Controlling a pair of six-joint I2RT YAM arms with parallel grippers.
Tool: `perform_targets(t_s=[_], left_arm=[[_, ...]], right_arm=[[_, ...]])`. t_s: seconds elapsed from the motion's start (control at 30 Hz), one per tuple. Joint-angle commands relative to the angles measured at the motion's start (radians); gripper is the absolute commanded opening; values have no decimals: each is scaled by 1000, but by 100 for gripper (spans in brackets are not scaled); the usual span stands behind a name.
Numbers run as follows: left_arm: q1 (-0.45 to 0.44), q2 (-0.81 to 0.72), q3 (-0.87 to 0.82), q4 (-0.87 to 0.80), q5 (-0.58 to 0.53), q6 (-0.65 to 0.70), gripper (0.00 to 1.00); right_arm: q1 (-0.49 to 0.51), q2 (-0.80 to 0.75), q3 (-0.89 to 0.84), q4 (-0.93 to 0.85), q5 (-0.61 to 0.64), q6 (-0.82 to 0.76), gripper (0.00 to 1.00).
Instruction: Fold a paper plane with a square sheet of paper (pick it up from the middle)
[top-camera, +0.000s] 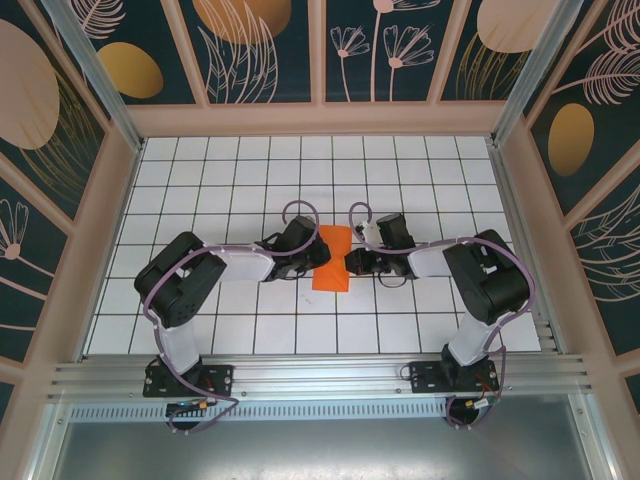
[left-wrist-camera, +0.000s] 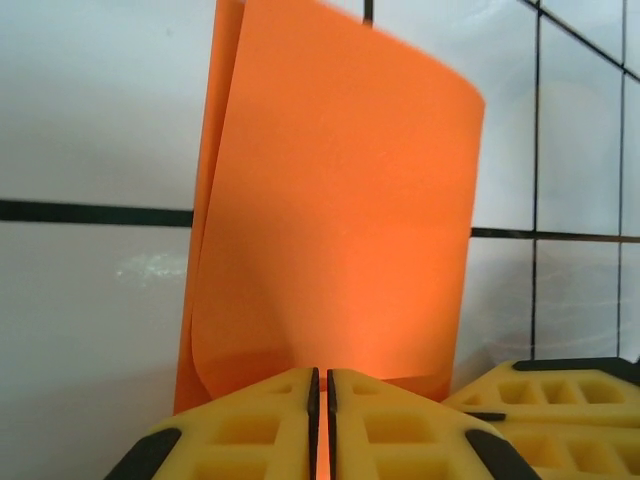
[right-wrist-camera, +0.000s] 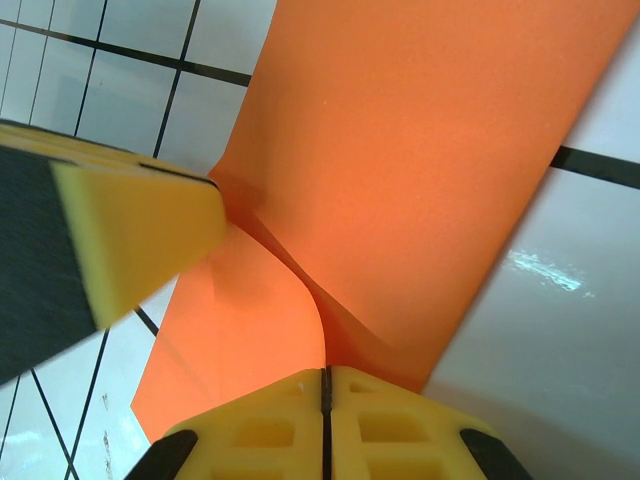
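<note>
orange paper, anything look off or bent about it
Yes: the square sheet of paper is bunched at its middle, pinched between the left gripper and the right gripper, both shut on it. It looks waisted from above, and buckles into a curved wrinkle by the right pinch. No tear shows.

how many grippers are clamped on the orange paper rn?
2: the left gripper is shut on the left edge of the square sheet of paper, and the right gripper is shut on the opposite right edge. The sheet curls between them.

White gridded table (top-camera: 200, 190); dark floral wall panels (top-camera: 260, 50) around it on three sides; metal rail (top-camera: 320, 375) along table's near edge.
</note>
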Motion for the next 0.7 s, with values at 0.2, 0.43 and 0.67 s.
perform_targets(t_s=[0.2,0.43,0.67], left_arm=[[18,0,39,-28,-7,31,15],[18,38,5,11,9,17,15],[18,53,-19,23,3,17,15]], right_arm=[[25,75,-2,-9,73,-15,11],[25,74,-2,-9,74,-15,11],[25,76,0,-11,76,-15,11]])
